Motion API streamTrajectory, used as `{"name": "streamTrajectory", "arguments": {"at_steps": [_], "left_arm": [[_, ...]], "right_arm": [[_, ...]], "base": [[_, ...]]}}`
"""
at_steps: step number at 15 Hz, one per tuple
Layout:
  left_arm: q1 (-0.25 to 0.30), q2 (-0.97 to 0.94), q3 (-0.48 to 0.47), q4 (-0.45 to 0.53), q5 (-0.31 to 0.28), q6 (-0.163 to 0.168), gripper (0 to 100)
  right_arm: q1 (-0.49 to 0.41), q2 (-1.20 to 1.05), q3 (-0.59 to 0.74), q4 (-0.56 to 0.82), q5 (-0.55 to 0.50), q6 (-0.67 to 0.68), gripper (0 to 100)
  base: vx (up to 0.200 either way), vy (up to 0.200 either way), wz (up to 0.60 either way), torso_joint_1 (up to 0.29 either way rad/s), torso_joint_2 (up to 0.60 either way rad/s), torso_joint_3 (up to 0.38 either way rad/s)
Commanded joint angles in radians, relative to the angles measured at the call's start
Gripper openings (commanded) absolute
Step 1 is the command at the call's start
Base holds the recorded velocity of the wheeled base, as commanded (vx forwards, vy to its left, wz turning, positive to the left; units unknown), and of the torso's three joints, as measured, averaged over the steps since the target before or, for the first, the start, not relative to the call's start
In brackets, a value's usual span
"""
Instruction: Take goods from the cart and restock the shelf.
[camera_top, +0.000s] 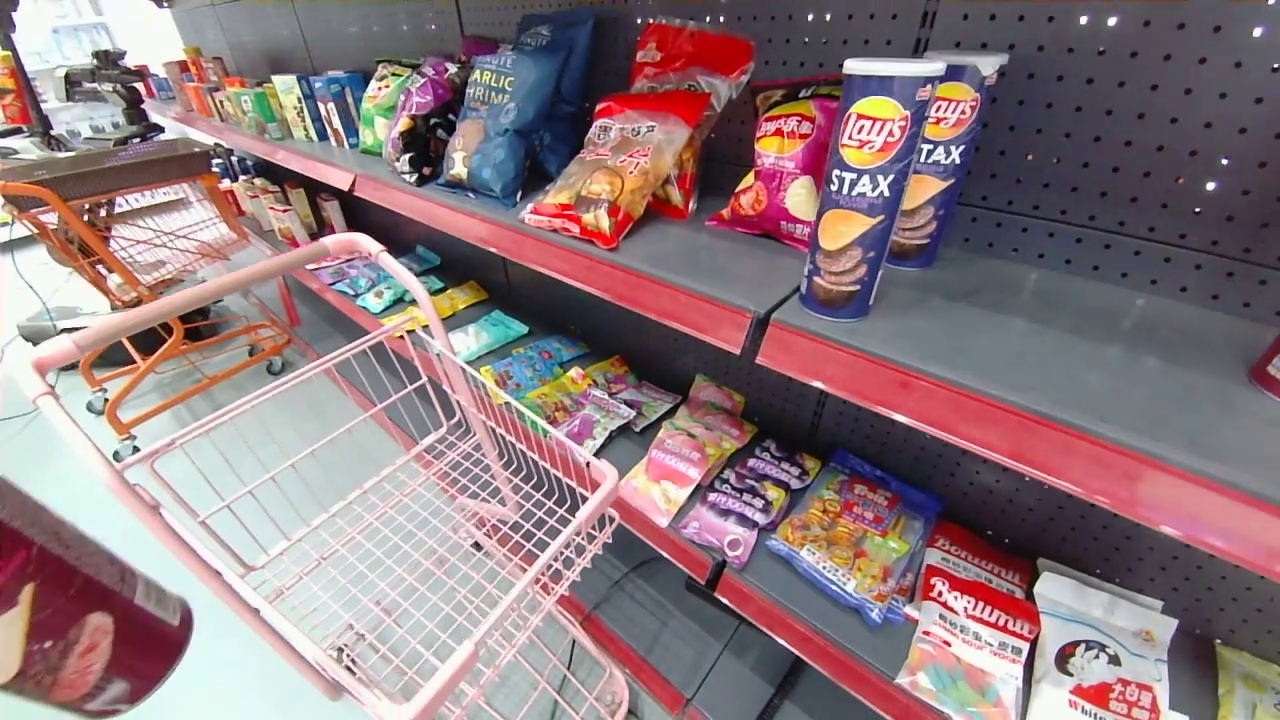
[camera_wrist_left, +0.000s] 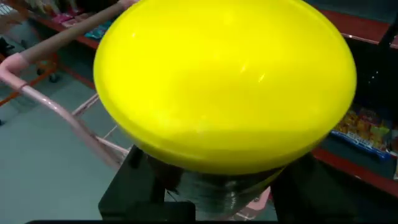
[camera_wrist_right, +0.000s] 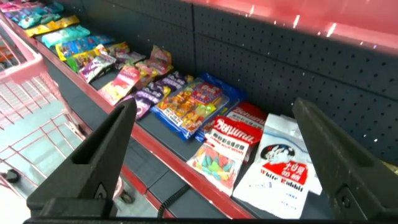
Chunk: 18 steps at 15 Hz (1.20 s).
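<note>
The left gripper (camera_wrist_left: 217, 190) holds a can (camera_wrist_left: 221, 186) by its sides. One black finger (camera_wrist_left: 130, 190) sits on each side of the can, tight against it. The can has a big yellow lid (camera_wrist_left: 224, 81) on top. In the head view the can (camera_top: 70, 620) is dark red. It is tilted and hangs low on the robot's left, just beside the pink cart (camera_top: 230, 285) and away from the shelves. I cannot tell if it touches the cart.

The right gripper (camera_wrist_right: 214, 109) has its fingers (camera_wrist_right: 93, 168) spread wide, with nothing in them. It hangs in front of the lower shelf (camera_top: 790, 635), above some candy bags (camera_wrist_right: 193, 102).

The pink cart stands right next to the shelves. An orange cart (camera_top: 150, 230) stands farther back on the left.

On the top shelf (camera_top: 1050, 350) two tall blue cans (camera_top: 865, 190) stand up straight, one just behind the other. To their left, snack bags (camera_top: 615, 165) lean back in a row. To their right, the shelf is bare gray up to a dark red can at the picture's right edge.
</note>
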<state>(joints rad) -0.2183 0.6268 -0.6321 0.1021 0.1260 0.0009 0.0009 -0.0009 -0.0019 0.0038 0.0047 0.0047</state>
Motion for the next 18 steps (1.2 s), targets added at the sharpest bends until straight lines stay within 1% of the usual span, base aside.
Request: {"name": "streamTrajectory", "arguments": {"at_steps": [1, 5, 9, 10, 11, 12, 13, 15, 16, 17, 18], "left_arm": [[0.004, -0.202, 0.043, 0.037, 0.009, 0.007, 0], [0.0, -0.236, 0.081, 0.037, 0.006, 0.007, 0], [0.0, -0.233, 0.092, 0.037, 0.006, 0.007, 0], [0.0, -0.23, 0.089, 0.036, 0.006, 0.008, 0], [0.0, -0.228, 0.089, 0.037, 0.007, 0.011, 0], [0.0, -0.228, 0.091, 0.037, 0.009, 0.031, 0], [0.0, -0.23, 0.094, 0.037, 0.007, 0.041, 0], [0.0, -0.23, 0.097, 0.039, 0.007, 0.042, 0], [0.0, -0.228, 0.1, 0.039, 0.009, 0.057, 0], [0.0, -0.231, 0.103, 0.037, 0.011, 0.085, 0], [0.0, -0.233, 0.103, 0.037, 0.009, 0.091, 0]], "right_arm": [[0.001, 0.001, 0.002, 0.002, 0.001, -0.002, 100], [0.001, 0.001, 0.002, 0.002, 0.0, -0.002, 100], [0.001, 0.001, 0.002, 0.001, 0.0, 0.0, 100], [0.001, 0.001, 0.0, 0.001, 0.0, 0.0, 100], [0.001, 0.001, 0.002, 0.002, 0.0, 0.0, 100], [0.001, 0.001, 0.0, 0.001, 0.0, 0.0, 100], [0.001, 0.001, 0.0, 0.001, 0.0, 0.0, 100], [0.001, 0.001, 0.0, 0.001, 0.0, 0.0, 100], [0.001, 0.001, 0.0, 0.001, 0.0, 0.0, 100], [0.001, 0.001, 0.0, 0.001, 0.0, 0.0, 100], [0.001, 0.001, 0.0, 0.001, 0.0, 0.0, 100]], "base": [[0.0, 0.0, 0.0, 0.178, -0.5, -0.334], [0.0, 0.0, 0.0, 0.199, -0.55, -0.352], [0.0, 0.0, 0.0, 0.227, -0.58, -0.358], [0.0, 0.0, 0.0, 0.11, -0.33, -0.183], [0.0, 0.0, -0.6, 0.041, -0.09, -0.071], [0.0, 0.0, -0.6, 0.032, -0.06, -0.036], [0.0, 0.0, -0.6, 0.027, -0.02, -0.022], [0.0, 0.0, -0.6, 0.002, -0.01, -0.007], [0.0, 0.0, -0.6, 0.027, 0.0, -0.012], [0.0, 0.0, -0.6, 0.012, 0.0, 0.002], [0.0, 0.0, -0.6, 0.002, 0.0, 0.007]]}}
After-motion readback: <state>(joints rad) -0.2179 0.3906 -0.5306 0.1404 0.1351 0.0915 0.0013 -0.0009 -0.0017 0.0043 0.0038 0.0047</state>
